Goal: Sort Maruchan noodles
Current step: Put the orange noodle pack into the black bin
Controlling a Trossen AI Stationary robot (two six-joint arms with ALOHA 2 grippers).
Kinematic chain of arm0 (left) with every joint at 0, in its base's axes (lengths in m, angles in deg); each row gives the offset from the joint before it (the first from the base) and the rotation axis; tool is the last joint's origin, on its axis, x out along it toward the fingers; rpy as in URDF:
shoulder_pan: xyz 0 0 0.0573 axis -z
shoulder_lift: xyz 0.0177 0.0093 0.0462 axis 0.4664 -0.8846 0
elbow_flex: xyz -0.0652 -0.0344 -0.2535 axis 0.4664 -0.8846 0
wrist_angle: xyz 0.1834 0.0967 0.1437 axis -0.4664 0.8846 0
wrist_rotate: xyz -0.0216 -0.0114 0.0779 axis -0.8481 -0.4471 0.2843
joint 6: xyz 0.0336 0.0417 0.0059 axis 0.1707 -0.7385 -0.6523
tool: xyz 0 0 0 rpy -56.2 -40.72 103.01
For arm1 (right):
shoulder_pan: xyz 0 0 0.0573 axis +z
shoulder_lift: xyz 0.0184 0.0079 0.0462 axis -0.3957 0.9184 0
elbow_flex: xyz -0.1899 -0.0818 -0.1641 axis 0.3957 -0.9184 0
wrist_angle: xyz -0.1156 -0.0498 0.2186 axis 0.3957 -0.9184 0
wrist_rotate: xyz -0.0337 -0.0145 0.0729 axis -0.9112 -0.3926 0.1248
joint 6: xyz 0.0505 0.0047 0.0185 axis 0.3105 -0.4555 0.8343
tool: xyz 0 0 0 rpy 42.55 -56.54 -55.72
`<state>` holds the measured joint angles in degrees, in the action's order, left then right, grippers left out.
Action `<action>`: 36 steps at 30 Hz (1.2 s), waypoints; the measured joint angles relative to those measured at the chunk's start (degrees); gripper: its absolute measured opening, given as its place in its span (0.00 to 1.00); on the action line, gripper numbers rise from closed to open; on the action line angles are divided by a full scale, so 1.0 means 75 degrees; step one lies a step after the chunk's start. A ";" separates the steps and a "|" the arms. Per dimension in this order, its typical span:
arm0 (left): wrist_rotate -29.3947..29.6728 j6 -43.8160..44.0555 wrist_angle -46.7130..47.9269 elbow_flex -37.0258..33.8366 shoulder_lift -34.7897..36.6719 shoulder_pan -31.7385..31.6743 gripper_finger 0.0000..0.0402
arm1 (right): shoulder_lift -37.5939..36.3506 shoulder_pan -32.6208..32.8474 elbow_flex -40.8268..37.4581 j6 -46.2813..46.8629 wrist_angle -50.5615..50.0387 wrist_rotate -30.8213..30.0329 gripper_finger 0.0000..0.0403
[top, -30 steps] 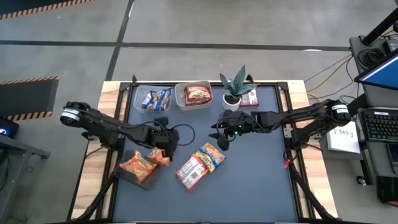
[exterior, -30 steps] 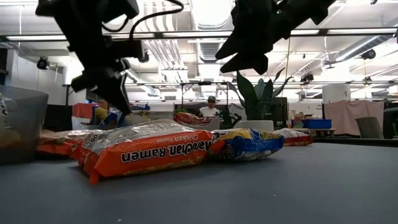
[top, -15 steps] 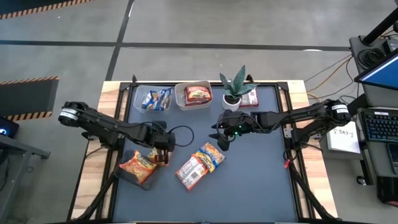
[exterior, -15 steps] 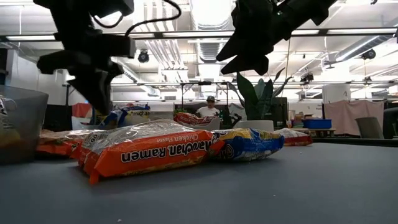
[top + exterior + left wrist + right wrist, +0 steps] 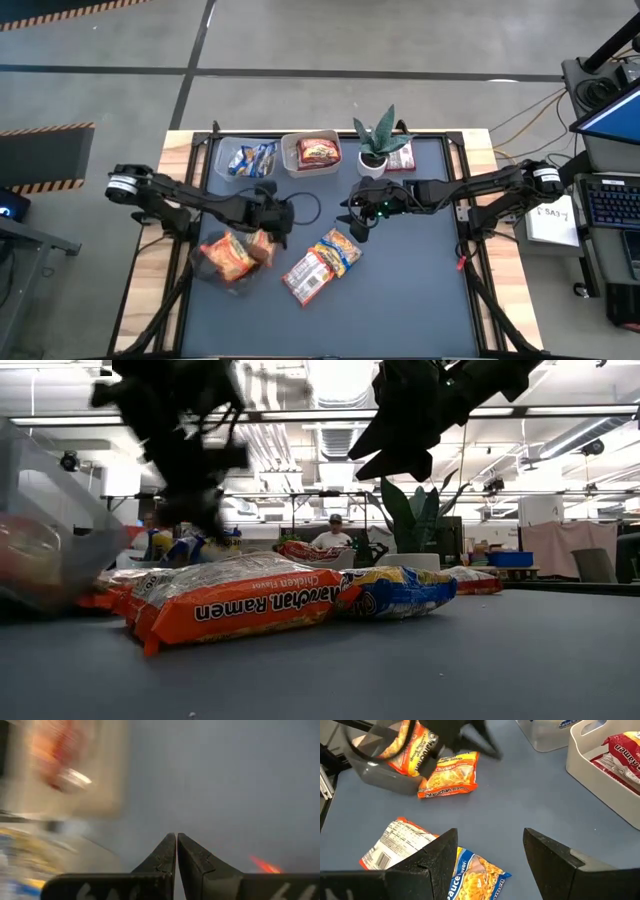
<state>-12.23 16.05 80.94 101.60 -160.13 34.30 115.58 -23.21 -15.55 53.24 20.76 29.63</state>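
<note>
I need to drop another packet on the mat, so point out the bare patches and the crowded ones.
Bare: the grey mat on the right arm's side, from the two loose packets to its edge, and the near strip below them. Crowded: the far edge, with the blue-packet tub, red-packet tub and potted plant, and the left side around the orange-packet tub.

Two packets between tubs

A grey concrete floor fills the top of the overhead frame, with striped hazard tape at left. In the level view, ceiling strip lights run above a distant seated person.
</note>
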 joint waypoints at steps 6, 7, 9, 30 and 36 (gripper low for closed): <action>-0.0293 -0.0620 0.0918 0.1010 0.0396 -0.0004 0.00 | 0.0000 0.0003 0.0000 0.0000 0.0006 0.0000 0.53; -0.0516 -0.0571 0.1156 0.1119 0.0496 0.0013 0.00 | 0.0000 0.0003 0.0000 0.0000 0.0003 0.0003 0.53; -0.1113 -0.0532 0.1783 0.1211 0.0678 0.0040 0.00 | 0.0000 0.0003 0.0000 -0.0003 -0.0008 0.0000 0.53; -0.5881 0.1887 0.3055 0.0546 -0.0028 -0.1842 0.00 | 0.0000 0.0003 -0.0006 -0.0384 -0.0014 -0.0003 0.53; -0.5744 0.2947 0.3108 0.0569 -0.0453 -0.1579 0.00 | 0.0000 0.0000 -0.0043 -0.0445 -0.0022 -0.0004 0.53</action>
<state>-55.30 38.16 104.26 105.86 -163.54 22.46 115.58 -23.21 -15.87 49.90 20.60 29.60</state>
